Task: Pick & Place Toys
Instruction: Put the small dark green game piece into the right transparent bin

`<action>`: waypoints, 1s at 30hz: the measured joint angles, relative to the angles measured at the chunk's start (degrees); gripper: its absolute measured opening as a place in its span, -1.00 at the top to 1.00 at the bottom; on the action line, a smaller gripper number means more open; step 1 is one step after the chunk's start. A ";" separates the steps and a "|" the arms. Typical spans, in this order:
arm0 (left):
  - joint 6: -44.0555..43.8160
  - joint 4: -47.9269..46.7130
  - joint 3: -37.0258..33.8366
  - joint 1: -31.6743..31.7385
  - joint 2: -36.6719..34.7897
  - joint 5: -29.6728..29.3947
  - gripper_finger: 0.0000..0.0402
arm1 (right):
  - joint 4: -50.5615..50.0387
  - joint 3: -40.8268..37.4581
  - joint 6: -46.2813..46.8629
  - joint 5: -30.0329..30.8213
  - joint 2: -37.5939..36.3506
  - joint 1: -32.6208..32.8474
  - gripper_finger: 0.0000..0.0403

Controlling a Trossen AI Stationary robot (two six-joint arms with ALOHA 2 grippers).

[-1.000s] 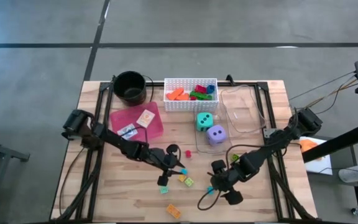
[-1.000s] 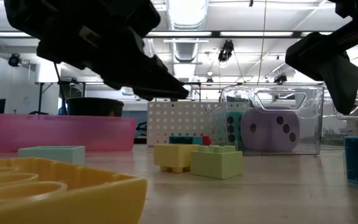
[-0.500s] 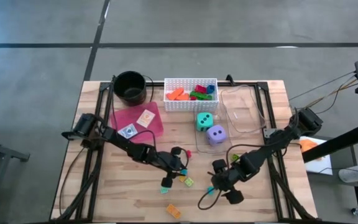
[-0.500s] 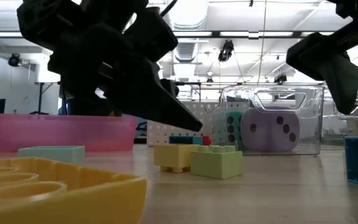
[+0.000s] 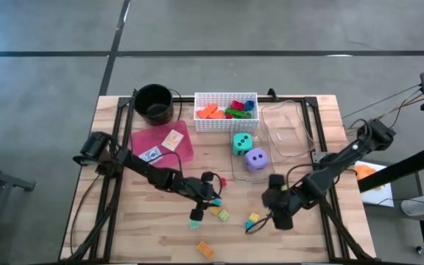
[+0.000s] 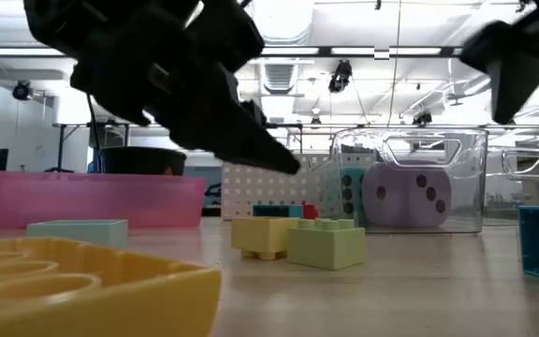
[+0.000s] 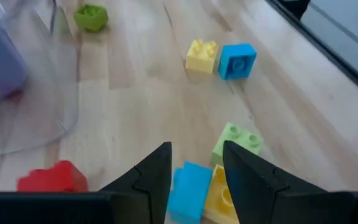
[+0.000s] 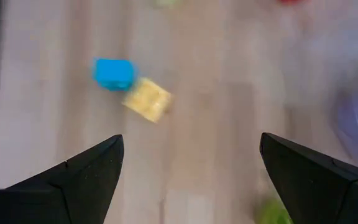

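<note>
**Left hand lining up on a loose block**

The left hand (image 7: 194,171), fingers narrowly spread and holding nothing, is hovering over a blue block (image 7: 188,191) lying between its fingertips, with a yellow block (image 7: 219,198) touching it. The right hand (image 5: 277,213) is moving wide open above the worktop (image 5: 308,243). Next move, judged: descending squarely, then pinching blue alone.

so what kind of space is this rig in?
Most likely a robotics lab or workshop in an open industrial hall. The low view shows exposed ceiling ducts and strip lights beyond the table; the high view shows a bare concrete floor around a wooden workbench carrying two arms.
</note>
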 joint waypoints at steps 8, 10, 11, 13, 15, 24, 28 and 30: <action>0.23 0.04 -0.08 0.33 -1.64 -0.41 0.26 | -2.80 -11.11 23.68 2.34 -8.58 0.84 -0.87; 0.23 -0.10 -0.06 0.35 -1.64 -0.41 0.26 | -2.56 -13.48 24.11 2.29 -9.93 0.86 -0.87; 0.23 -0.02 -0.05 0.35 -1.65 -0.41 0.26 | -2.59 -14.56 24.13 2.33 -10.60 0.81 -0.87; 0.23 0.02 -0.08 0.35 -1.69 -0.39 0.26 | -1.86 -16.04 24.18 2.50 -11.82 0.75 -0.87; 0.23 -0.03 -0.06 0.37 -1.69 -0.41 0.26 | -1.56 -17.35 24.11 2.49 -12.43 0.77 -0.87; 0.23 0.06 -0.01 1.00 -1.69 -0.43 0.26 | -1.60 -20.40 28.79 7.17 -11.43 0.76 -0.87; 0.23 0.09 0.26 1.20 -1.69 -0.43 0.26 | -1.61 -20.84 32.19 11.27 -9.43 0.43 -0.87; 0.23 0.17 0.38 1.22 -1.71 -0.43 0.26 | -1.60 -21.08 32.64 11.05 -8.33 0.31 -0.87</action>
